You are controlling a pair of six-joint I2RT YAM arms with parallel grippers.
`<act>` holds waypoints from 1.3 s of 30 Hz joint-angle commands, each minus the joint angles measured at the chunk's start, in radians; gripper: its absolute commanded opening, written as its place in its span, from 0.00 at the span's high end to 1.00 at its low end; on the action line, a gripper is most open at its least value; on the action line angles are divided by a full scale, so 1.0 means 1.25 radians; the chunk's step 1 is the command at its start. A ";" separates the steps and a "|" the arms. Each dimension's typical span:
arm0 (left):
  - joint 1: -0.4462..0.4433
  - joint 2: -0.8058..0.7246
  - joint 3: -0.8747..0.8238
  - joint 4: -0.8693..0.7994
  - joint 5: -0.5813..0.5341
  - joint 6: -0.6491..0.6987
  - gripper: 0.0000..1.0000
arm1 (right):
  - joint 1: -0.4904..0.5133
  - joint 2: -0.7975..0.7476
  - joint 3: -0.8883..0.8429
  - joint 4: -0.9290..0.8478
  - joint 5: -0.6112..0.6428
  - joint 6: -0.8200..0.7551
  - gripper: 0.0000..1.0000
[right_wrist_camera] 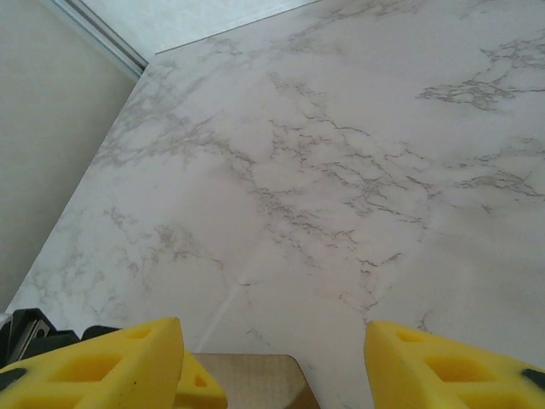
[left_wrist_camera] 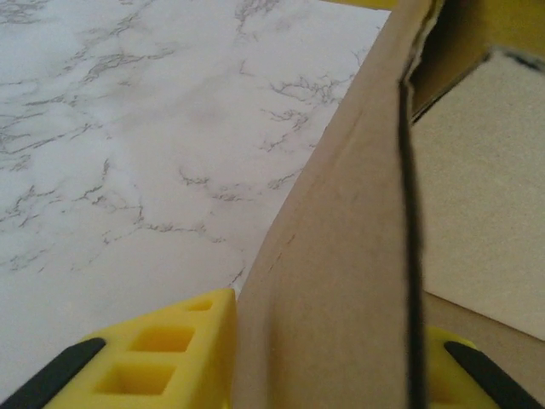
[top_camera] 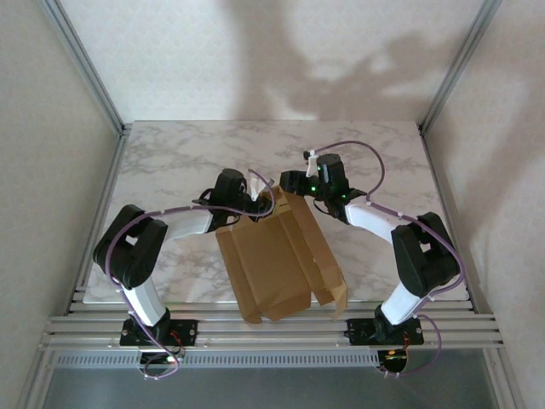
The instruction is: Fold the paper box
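The paper box [top_camera: 277, 256] is a brown cardboard sheet, partly folded, lying near the table's front edge between the two arms. Its long side walls stand up. My left gripper [top_camera: 262, 203] is at the box's far edge, near its right corner. In the left wrist view a raised cardboard wall [left_wrist_camera: 341, 256] stands between the spread yellow fingers [left_wrist_camera: 170, 358], touching the left one; the gripper [left_wrist_camera: 330, 341] is open. My right gripper [top_camera: 294, 186] hovers at the box's far edge, open [right_wrist_camera: 274, 341]. A rounded cardboard tab [right_wrist_camera: 247, 379] peeks in by its left finger.
The marble table [top_camera: 213, 153] stretches bare beyond the box. Metal frame posts [top_camera: 85, 68] and pale walls enclose the left, right and back sides. The aluminium rail [top_camera: 272, 328] holding the arm bases runs along the front edge.
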 commanded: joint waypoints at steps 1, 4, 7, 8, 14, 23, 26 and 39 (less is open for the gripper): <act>0.025 -0.049 0.016 -0.031 0.030 -0.003 0.61 | 0.007 0.036 -0.002 -0.078 -0.007 -0.030 0.43; 0.048 -0.087 0.010 -0.063 0.050 -0.006 0.54 | 0.007 0.040 0.004 -0.089 -0.011 -0.036 0.43; 0.071 -0.139 -0.009 -0.084 0.072 -0.032 0.47 | 0.007 0.041 0.010 -0.097 -0.016 -0.041 0.43; 0.078 -0.159 -0.020 -0.090 0.074 -0.041 0.45 | 0.006 0.042 0.014 -0.100 -0.017 -0.045 0.43; 0.118 -0.224 -0.081 -0.132 -0.024 -0.068 0.43 | 0.007 0.046 0.031 -0.117 -0.026 -0.050 0.44; 0.136 -0.081 -0.069 -0.043 0.019 -0.052 0.43 | -0.005 0.046 0.036 -0.108 -0.047 -0.026 0.44; 0.134 -0.054 -0.062 0.015 0.064 -0.030 0.42 | -0.010 0.046 0.038 -0.107 -0.060 -0.020 0.44; 0.070 0.035 0.006 -0.010 0.154 0.040 0.37 | -0.022 0.077 0.052 -0.099 -0.105 0.010 0.45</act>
